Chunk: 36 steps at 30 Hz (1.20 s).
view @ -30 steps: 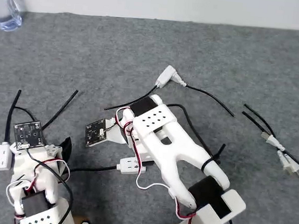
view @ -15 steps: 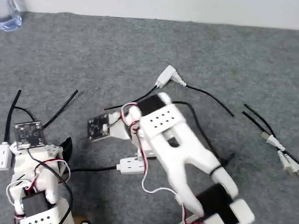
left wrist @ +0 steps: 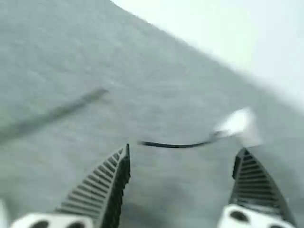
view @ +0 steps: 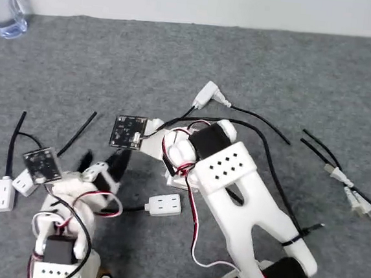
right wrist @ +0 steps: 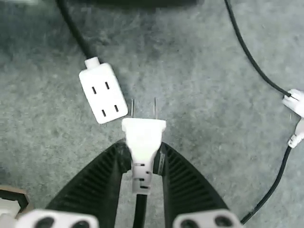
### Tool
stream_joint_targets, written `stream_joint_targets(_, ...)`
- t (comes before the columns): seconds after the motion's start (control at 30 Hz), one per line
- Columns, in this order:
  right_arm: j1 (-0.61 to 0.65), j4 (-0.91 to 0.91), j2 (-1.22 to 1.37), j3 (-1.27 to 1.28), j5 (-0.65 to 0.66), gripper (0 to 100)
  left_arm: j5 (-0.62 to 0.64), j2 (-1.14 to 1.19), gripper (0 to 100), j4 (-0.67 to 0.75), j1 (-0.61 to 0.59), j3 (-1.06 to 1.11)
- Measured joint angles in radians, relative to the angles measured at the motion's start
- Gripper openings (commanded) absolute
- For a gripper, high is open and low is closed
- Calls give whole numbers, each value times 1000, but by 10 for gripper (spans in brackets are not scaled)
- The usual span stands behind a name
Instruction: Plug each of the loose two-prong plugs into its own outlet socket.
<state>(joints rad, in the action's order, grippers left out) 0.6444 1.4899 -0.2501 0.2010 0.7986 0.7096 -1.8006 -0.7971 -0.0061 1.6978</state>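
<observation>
Two-prong plug [right wrist: 143,135]: gripped by your right pincer [right wrist: 142,153], prongs beside outlet socket [view: 165,205], counter [view: 276,69] 6 o'clock; left pincer [left wrist: 184,153] released.

Left pincer [left wrist: 183,154] spread wide (ribbed fingers [left wrist: 109,185] well apart), right pincer [right wrist: 142,152] tight around a white plug [right wrist: 143,133]

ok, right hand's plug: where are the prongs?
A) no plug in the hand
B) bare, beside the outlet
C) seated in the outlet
B: in the right wrist view the right hand is shut on the plug, and its prongs stand bare beside the outlet, not in its slots.
</observation>
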Motion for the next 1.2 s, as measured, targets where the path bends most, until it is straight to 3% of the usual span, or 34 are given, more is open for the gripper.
stream_joint_targets(0.1,-72,-37,-2,57,-5,9,183,0,330,-8,40,0)
stream_joint_targets(0.3,-258,-233,25,344,118,9,164,-2,330,-83,-2,0)
stream_joint_targets(0.47,-342,-302,117,382,219,9,155,-2,330,-106,-5,0)
stream_joint_targets(0.73,-348,-308,275,382,250,23,157,-2,330,-123,-12,0)
stream_joint_targets(0.93,-348,-308,288,382,252,169,152,-2,330,-127,-11,0)
stream_joint_targets(1.2,-347,-308,290,382,252,172,152,-2,330,-127,-11,0)
